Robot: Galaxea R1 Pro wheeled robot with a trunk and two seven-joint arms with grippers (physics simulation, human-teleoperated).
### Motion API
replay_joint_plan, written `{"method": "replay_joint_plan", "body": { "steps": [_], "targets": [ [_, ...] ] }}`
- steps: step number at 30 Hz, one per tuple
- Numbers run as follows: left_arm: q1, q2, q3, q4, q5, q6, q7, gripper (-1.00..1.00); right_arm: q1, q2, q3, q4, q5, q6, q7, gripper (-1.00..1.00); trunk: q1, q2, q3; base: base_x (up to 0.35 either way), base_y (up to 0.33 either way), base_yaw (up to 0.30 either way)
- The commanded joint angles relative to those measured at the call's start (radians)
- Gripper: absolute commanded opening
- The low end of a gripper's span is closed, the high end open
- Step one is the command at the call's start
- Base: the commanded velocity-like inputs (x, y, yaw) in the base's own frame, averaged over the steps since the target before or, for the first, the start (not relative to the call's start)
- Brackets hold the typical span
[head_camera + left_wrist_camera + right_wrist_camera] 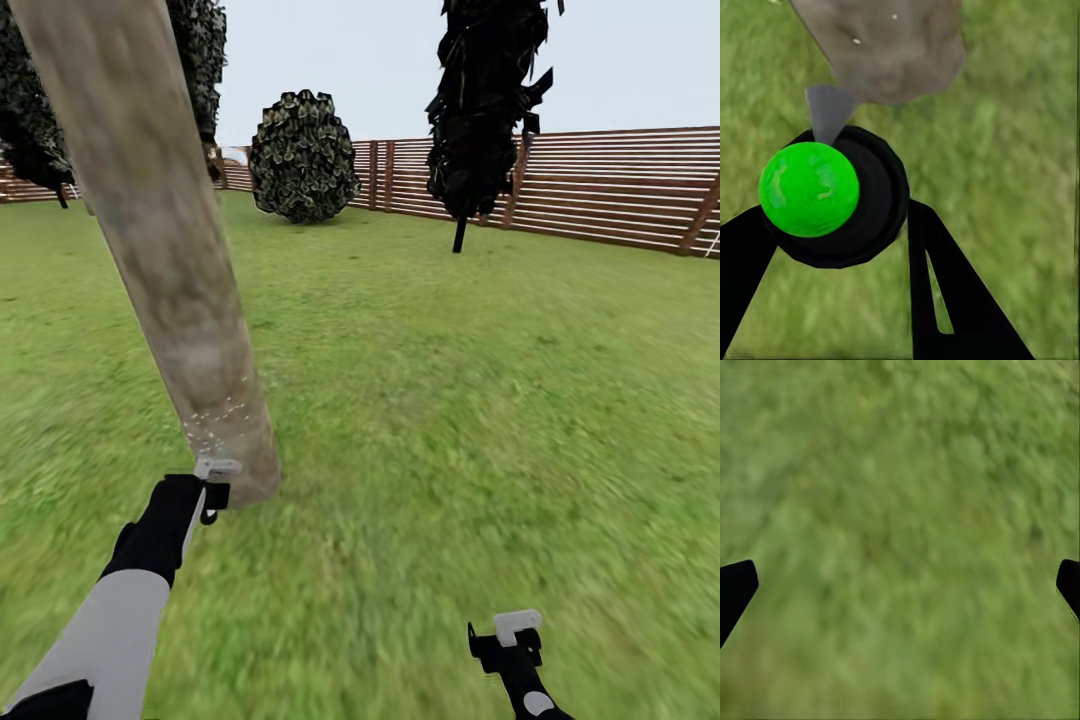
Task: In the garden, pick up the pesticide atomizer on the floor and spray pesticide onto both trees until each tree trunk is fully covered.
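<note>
Item: black pesticide atomizer with round green cap (808, 189), clenched in left hand (205, 495), nozzle beside base of mottled grey-beige tree trunk (160, 250); droplets speckle bark there. Right hand (900, 585) released, over grass lawn (480, 400). Risk: fixed low aim leaves upper trunk uncovered.

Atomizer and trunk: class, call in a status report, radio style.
Left gripper shut on atomizer, nozzle at trunk base, droplets on bark. Right gripper open over grass. Nothing in the way.

The tree trunk (150, 230) is cut off above; its crown is hidden.
</note>
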Motion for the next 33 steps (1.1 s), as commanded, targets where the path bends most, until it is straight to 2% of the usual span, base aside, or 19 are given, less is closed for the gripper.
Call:
{"method": "replay_joint_plan", "body": {
  "steps": [1,2,5,8,11,13,15,17,21,23,26,28,33],
  "targets": [
    [-0.001,-0.004,0.001,0.001,-0.01,0.003,-0.006,-1.0,0.0,0.0,0.008,0.0,-0.01,-0.003,-0.002,1.0,0.0,0.0,-0.001,0.153,-0.268,0.275],
    [0.0,-0.013,0.0,0.002,-0.009,0.003,-0.006,-1.0,0.0,0.0,0.008,0.0,-0.011,-0.003,-0.002,1.0,0.0,0.0,-0.001,0.153,-0.268,0.256],
    [0.0,-0.009,0.004,0.002,-0.01,0.004,-0.007,-1.0,0.0,0.0,0.008,-0.001,-0.011,-0.003,-0.002,1.0,0.0,0.0,-0.001,0.154,-0.268,0.138],
    [0.016,0.044,0.006,0.002,-0.012,0.004,-0.007,-1.0,0.0,0.0,0.008,-0.001,-0.011,-0.003,-0.002,1.0,0.0,0.0,-0.001,0.15,-0.268,0.02],
    [0.024,0.069,0.006,0.002,-0.01,0.004,-0.007,-1.0,0.0,0.0,0.008,0.0,-0.011,-0.003,-0.002,1.0,0.0,0.0,-0.001,0.147,-0.268,0.004],
    [0.029,0.065,0.001,0.002,-0.008,0.003,-0.006,-1.0,0.0,0.0,0.008,-0.001,-0.011,-0.003,-0.002,1.0,0.0,0.0,-0.001,0.146,-0.268,0.004],
    [0.033,0.027,-0.001,0.004,-0.01,0.0,-0.001,-1.0,0.0,0.0,0.009,0.0,-0.01,-0.003,-0.002,1.0,0.0,0.0,-0.001,0.145,-0.268,0.185],
    [0.047,0.017,0.002,0.011,-0.004,-0.005,0.002,-1.0,0.0,0.0,0.009,0.0,-0.01,-0.003,-0.002,1.0,0.0,0.0,-0.001,0.145,-0.268,0.262],
    [0.06,0.03,0.018,0.059,-0.007,-0.033,0.003,-1.0,0.0,0.0,0.009,0.0,-0.01,-0.003,-0.003,1.0,0.0,0.0,-0.001,0.13,-0.268,0.273],
    [0.078,0.054,0.069,0.07,-0.007,-0.045,0.003,-1.0,0.0,0.0,0.009,0.0,-0.01,-0.003,-0.004,1.0,0.0,0.0,-0.001,0.105,-0.268,0.147],
    [0.084,0.069,0.11,0.075,-0.005,-0.051,0.001,-1.0,0.0,0.0,0.008,0.0,-0.01,-0.003,-0.004,1.0,0.0,0.0,-0.001,0.113,-0.268,0.044],
    [0.085,0.066,0.119,0.08,-0.005,-0.091,0.002,-1.0,0.0,0.0,0.009,0.0,-0.01,-0.003,-0.004,1.0,0.0,0.0,-0.001,0.147,-0.265,0.008],
    [0.086,0.043,0.122,0.082,-0.003,-0.114,0.002,-1.0,0.0,0.0,0.009,0.0,-0.01,-0.003,-0.004,1.0,0.0,0.0,-0.001,0.155,-0.256,0.15]
  ]
}}
